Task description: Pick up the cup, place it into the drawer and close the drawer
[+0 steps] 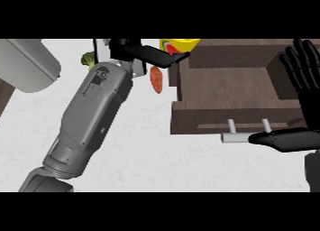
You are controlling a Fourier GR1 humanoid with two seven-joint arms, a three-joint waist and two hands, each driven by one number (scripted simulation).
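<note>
A yellow cup [180, 44] with red and green marks shows at the view's top edge, just over the left back corner of the open brown drawer [222, 115]. My left hand [137, 49] is stretched far forward beside it, its thumb curled against the cup's lower side; the rest of its fingers are cut off by the top edge. On the right, my right hand [307, 74] is open with fingers up, over the drawer's right side. Its thumb lies by the drawer's white handle [239, 136].
An orange-red vegetable [156, 79] lies on the white counter [149, 149] just left of the drawer. A green vegetable [88, 58] sits behind my left forearm. A large pale grey rounded object [22, 63] fills the top left corner.
</note>
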